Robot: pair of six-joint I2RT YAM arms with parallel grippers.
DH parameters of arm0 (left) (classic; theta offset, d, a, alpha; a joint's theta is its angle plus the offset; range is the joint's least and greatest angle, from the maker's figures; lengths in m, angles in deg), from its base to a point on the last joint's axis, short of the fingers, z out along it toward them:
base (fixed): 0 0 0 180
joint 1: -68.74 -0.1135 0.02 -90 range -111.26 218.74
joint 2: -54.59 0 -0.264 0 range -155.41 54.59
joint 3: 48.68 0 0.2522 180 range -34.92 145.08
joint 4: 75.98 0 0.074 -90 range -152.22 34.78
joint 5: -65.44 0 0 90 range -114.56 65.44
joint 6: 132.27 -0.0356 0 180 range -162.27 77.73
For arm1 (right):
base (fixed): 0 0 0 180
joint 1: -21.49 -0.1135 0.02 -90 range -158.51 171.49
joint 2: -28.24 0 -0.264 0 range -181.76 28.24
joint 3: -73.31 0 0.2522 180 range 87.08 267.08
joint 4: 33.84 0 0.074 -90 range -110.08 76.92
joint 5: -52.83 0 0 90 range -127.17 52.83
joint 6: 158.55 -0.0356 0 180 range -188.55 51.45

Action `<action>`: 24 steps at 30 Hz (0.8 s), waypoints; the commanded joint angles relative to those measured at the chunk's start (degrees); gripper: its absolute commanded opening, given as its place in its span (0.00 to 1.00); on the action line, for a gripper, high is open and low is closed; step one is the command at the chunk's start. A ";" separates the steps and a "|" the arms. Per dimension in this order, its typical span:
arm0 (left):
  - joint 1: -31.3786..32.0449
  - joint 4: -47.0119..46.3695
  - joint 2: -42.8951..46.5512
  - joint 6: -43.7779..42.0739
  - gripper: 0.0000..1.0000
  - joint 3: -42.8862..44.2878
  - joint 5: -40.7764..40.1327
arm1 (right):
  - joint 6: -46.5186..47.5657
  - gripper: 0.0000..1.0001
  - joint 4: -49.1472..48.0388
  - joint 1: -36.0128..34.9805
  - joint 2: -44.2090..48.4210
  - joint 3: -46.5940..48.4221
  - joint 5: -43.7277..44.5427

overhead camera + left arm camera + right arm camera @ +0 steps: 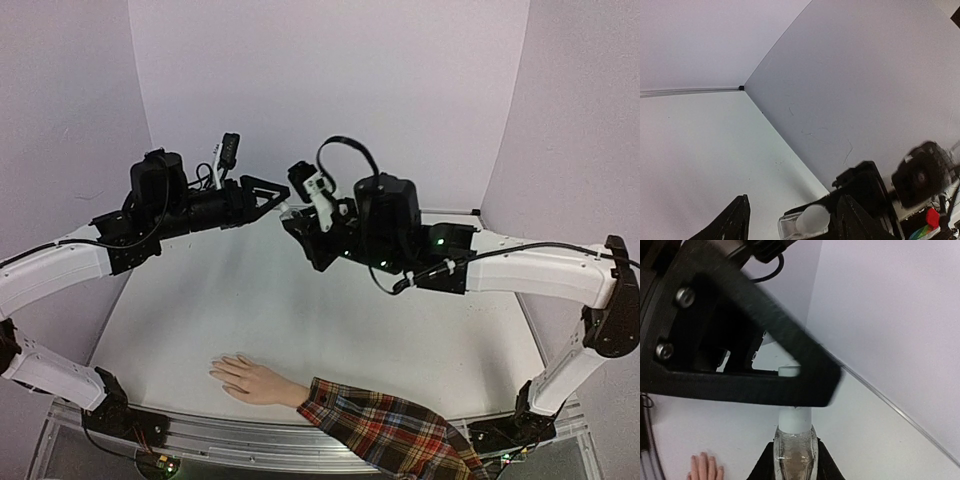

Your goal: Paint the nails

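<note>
A clear bottle (795, 447) with a white cap (794, 419) is clamped between the fingers (764, 467) of the right gripper (794, 465). The cap is crossed by a black triangular finger (740, 390) of the left gripper (827, 385). Fingertips of a beige mannequin hand (705, 467) are seen on the white worktop (860, 440), well away from its wall edge

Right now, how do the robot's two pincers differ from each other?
The left pincer stands open, its fingers apart on either side of the white cap; the right pincer is shut on the clear bottle. The left pincer seems to grip nothing, while the right pincer carries the bottle by its body. Both are black and face each other at the bottle.
</note>
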 commanded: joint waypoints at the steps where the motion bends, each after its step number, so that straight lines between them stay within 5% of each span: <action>1: -1.10 -8.49 3.56 -0.02 0.65 -1.48 7.21 | -11.99 0.00 -3.58 8.39 5.06 -1.75 -35.35; 5: -1.28 -14.30 1.76 2.15 0.63 -1.83 14.98 | -17.22 0.00 -7.40 12.06 4.85 -2.08 -51.68; 9: -1.21 -18.65 0.15 4.35 0.54 -1.75 19.03 | -21.64 0.00 -11.27 13.30 3.64 -1.40 -58.51; 17: -1.25 -19.77 -1.19 4.92 0.34 -0.87 23.12 | -26.34 0.00 -16.38 13.48 0.99 -0.40 -60.35; 24: -1.27 -19.47 -1.69 4.56 0.21 -0.77 24.49 | -26.13 0.00 -16.63 13.47 0.94 -0.72 -52.93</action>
